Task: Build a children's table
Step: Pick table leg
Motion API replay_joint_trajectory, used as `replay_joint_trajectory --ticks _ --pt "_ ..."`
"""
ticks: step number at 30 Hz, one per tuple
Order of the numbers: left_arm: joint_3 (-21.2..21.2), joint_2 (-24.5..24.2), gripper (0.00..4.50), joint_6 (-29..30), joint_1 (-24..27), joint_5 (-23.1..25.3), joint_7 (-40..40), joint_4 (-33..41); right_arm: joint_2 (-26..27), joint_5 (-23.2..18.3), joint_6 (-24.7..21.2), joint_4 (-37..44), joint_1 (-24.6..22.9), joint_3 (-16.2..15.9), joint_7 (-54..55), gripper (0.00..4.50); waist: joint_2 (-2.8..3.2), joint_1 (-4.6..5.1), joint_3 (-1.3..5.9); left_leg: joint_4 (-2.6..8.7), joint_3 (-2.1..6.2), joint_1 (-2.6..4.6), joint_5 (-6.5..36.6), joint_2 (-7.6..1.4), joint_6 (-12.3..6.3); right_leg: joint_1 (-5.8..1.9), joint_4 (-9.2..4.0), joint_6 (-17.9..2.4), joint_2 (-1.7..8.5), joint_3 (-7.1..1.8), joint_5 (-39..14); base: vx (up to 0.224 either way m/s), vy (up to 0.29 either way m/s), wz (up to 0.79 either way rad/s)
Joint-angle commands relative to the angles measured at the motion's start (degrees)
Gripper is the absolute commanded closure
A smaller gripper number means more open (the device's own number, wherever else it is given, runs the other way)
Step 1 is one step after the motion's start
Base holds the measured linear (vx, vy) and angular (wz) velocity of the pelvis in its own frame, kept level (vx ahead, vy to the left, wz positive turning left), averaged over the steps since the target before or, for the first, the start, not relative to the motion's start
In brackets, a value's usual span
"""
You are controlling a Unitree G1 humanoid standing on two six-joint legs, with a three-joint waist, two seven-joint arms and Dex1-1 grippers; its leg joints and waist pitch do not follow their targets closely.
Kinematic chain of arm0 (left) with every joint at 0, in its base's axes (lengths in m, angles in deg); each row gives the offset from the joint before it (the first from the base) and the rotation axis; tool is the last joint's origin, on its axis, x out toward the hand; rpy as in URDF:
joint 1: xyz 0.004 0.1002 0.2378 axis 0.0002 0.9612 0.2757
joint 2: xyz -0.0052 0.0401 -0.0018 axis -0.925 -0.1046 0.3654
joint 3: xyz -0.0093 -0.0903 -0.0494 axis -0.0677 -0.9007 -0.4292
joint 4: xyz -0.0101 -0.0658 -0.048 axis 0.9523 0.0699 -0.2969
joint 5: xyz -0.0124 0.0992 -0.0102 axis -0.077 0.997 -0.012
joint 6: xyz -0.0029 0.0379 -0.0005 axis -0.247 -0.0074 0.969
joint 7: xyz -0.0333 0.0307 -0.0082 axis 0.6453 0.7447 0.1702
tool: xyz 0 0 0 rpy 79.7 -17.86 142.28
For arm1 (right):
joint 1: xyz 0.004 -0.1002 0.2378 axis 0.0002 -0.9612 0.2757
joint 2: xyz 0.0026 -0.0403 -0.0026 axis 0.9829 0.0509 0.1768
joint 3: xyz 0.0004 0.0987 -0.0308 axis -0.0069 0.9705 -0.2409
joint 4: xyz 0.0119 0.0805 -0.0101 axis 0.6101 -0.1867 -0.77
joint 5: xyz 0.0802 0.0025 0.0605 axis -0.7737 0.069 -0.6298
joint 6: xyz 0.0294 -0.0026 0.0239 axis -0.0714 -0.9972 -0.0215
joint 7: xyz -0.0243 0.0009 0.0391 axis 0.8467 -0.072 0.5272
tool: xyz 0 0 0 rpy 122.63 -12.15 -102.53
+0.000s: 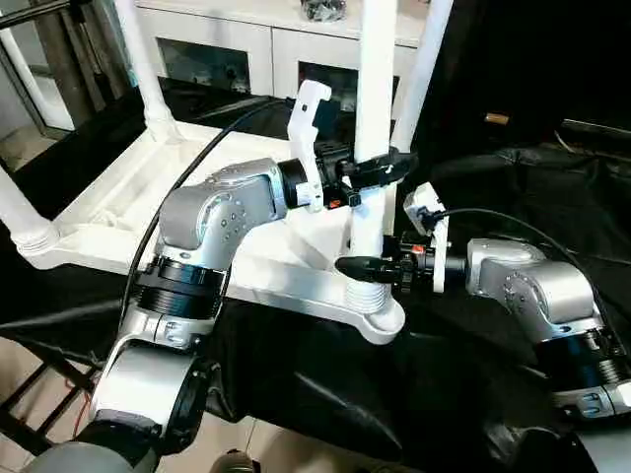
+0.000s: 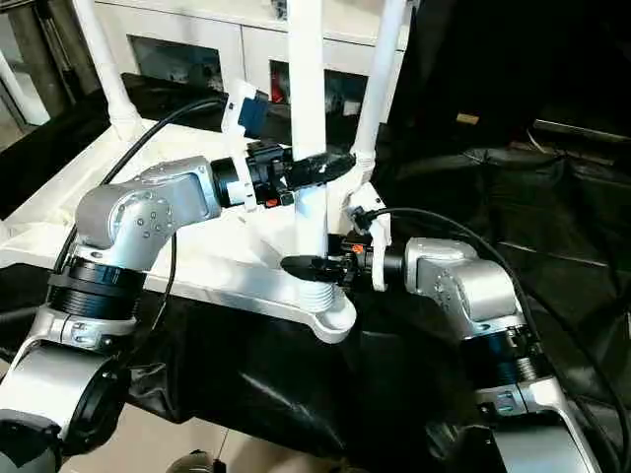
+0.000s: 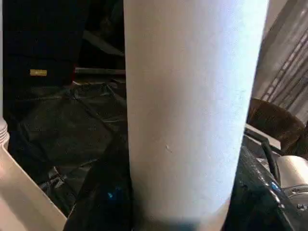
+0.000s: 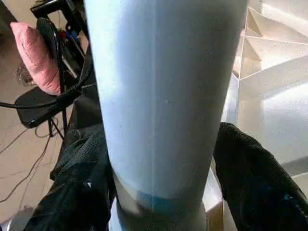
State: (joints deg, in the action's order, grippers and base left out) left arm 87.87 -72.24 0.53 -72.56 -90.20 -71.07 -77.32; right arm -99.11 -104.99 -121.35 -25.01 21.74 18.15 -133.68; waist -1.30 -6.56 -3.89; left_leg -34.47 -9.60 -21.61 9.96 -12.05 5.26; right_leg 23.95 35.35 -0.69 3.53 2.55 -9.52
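The children's table (image 1: 246,251) lies upside down on a black-draped surface (image 1: 325,384), ribbed underside up; three legs already stand in the far and left corner sockets, and the fourth leg (image 1: 373,118) stands upright in the near corner socket (image 1: 373,305), close to the robot. Both arms work on this last leg; the left end effector (image 1: 378,168) is clenched around the tube partway up, one black finger on each side of it, as the left wrist view confirms; the right end effector (image 1: 367,264) grasps the same leg lower down, just above its ridged end, where the right wrist view shows the tube between the dark fingers. The step in hand looks like seating the final leg; the ridged end seems partly above the socket rim, so it may not be fully home, though that is hard to tell. The next move probably calls for a firm downward push or twist along the leg's axis, keeping it vertical; a tilt could jam it or shift the tabletop.
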Motion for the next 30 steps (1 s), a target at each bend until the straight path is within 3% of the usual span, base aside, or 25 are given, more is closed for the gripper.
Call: replay_joint_trajectory --ticks 1,3,4,10,19,20,23,27,30 --pt "0.7 -0.1 2.69 0.8 -0.9 -0.3 -0.9 1.3 -0.7 0.5 0.4 0.0 -0.3 -0.5 -0.4 1.49 -0.39 -0.13 4.93 3.21 -0.41 0.49 5.4 -0.30 -1.83 -4.14 -3.36 -12.3 3.27 -1.76 -6.7 0.000 0.000 0.00" --pt "0.7 0.0 2.69 0.9 -0.9 -0.3 -1.0 1.4 -0.8 0.6 0.7 -0.1 -0.4 -0.7 -0.5 1.49 -0.37 -0.14 4.94 3.18 -0.43 0.50 5.3 -0.30 -2.02 -4.13 -3.33 -12.5 3.27 -1.76 -6.3 0.000 0.000 0.00" --pt "0.7 0.0 2.69 0.9 -0.9 -0.3 -1.1 1.4 -0.8 0.7 0.7 -0.1 -0.5 -0.8 -0.6 1.77 -0.35 -0.15 4.98 3.17 -0.43 0.53 5.1 -0.33 -2.10 -4.12 -3.30 -12.7 3.29 -1.78 -6.0 0.000 0.000 0.00" --pt "0.1 0.6 2.69 1.9 -0.9 -1.4 -1.2 2.2 -0.5 0.9 1.0 0.0 -0.8 -1.1 -1.1 2.27 -0.32 -0.15 4.99 3.15 -0.41 0.51 5.4 -0.31 -2.18 -4.19 -3.29 -13.0 3.27 -1.73 -5.9 0.000 0.000 0.00" --pt "0.3 0.8 2.69 2.4 -0.8 -1.7 -1.9 2.7 -0.1 0.9 1.5 -0.4 -1.0 -0.4 -0.5 2.59 -0.12 -0.14 5.01 3.13 -0.36 0.52 5.3 -0.31 -2.21 -4.19 -3.22 -13.2 3.25 -1.74 -5.5 0.000 0.000 0.00" --pt "0.3 0.8 2.13 2.9 -0.7 -1.9 -2.1 2.9 0.0 0.9 1.6 -0.4 -1.2 -0.2 -0.3 2.59 -0.16 -0.13 5.02 3.12 -0.37 0.51 5.4 -0.32 -2.16 -4.21 -3.24 -13.2 3.25 -1.73 -5.4 0.000 0.000 0.00" --pt "1.1 0.5 1.99 3.1 0.0 -2.2 -3.2 4.5 0.6 0.9 1.9 -0.5 -1.5 0.3 0.7 2.59 0.11 -0.14 5.03 3.16 -0.31 0.57 5.4 -0.38 -1.92 -4.15 -3.16 -13.5 3.30 -1.71 -5.2 0.000 0.000 0.00" --pt "0.0 2.4 1.55 -5.3 1.7 0.3 -1.2 5.3 2.8 0.5 4.3 -0.7 -2.4 2.3 3.8 2.59 0.04 -0.07 5.00 3.22 -0.31 0.48 6.3 -0.37 -1.80 -4.23 -3.48 -13.3 3.38 -1.74 -5.8 0.000 0.000 0.00" --pt "-1.8 3.9 1.52 -8.8 2.8 -0.4 -0.8 6.5 4.3 0.5 6.0 -1.3 -2.5 3.8 6.0 2.59 0.29 -0.03 5.13 3.26 -0.28 0.64 6.8 -0.40 -1.40 -4.22 -3.42 -13.2 3.26 -1.71 -5.4 0.000 0.000 0.00"
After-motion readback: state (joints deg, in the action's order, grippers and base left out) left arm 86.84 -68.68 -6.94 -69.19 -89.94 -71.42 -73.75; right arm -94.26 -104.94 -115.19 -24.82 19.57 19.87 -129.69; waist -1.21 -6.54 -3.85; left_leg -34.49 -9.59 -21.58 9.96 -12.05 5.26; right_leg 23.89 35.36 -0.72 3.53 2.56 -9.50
